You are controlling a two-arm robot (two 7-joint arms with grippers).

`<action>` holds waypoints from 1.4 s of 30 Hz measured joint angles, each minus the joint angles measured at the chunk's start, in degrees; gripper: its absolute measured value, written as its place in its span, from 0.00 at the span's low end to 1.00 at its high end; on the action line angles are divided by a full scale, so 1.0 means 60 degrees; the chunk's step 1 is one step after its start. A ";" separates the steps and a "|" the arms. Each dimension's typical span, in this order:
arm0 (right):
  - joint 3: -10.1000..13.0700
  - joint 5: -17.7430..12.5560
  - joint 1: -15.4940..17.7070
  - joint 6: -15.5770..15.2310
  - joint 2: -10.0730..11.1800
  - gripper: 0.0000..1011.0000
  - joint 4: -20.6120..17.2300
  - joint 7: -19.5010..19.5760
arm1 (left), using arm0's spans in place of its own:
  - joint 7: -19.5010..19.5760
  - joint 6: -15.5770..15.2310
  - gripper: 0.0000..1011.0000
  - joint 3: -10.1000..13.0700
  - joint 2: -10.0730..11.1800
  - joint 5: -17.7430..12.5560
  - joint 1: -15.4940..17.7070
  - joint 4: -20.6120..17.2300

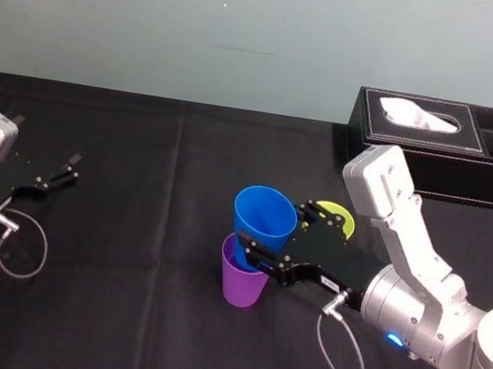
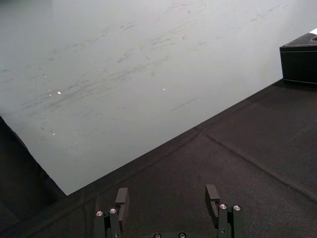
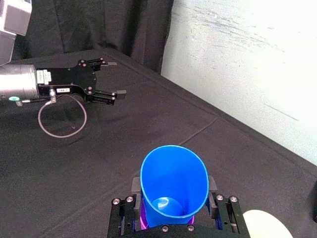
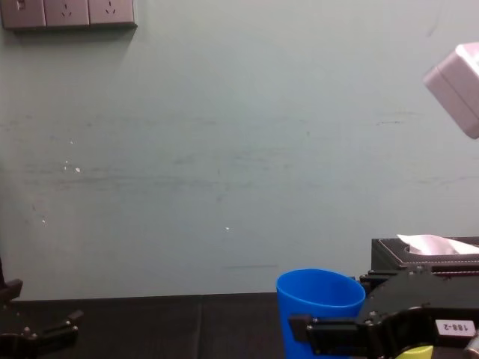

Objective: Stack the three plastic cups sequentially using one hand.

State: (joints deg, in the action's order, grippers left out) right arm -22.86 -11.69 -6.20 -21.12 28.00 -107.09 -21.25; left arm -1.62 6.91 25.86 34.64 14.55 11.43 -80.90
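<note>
Blue cup point(image 1: 265, 216), clamped by right gripper point(image 1: 260, 253), tilts into purple cup point(image 1: 241, 286) at head view's centre; chest view's bottom edge crops its base; left gripper point(image 1: 57, 176) parked, fingers spread.

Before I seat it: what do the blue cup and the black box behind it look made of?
Blue round cup, held tilted by the right gripper at the purple cup's mouth: likely thin smooth plastic; even colour, soft sheen. Black rectangular tissue box: looks like leather or faux leather; matte, with white stitching along the edges. Left gripper idles at the left.
</note>
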 joint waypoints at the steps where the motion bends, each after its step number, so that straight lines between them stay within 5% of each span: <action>1: 0.0000 0.0015 -0.0003 0.0000 -0.0017 0.74 0.0019 -0.0004 | 0.0000 0.0000 1.00 0.0000 0.0000 0.0000 -0.0001 0.0000; 42: -0.0086 0.0159 -0.0069 0.0118 -0.0322 0.73 0.0580 -0.0134 | -0.0001 0.0000 1.00 0.0000 0.0000 0.0000 0.0000 0.0000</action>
State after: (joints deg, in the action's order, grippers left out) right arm -23.37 -10.73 -6.62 -20.42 26.07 -103.62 -22.06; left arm -1.62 6.91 25.86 34.65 14.55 11.43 -80.90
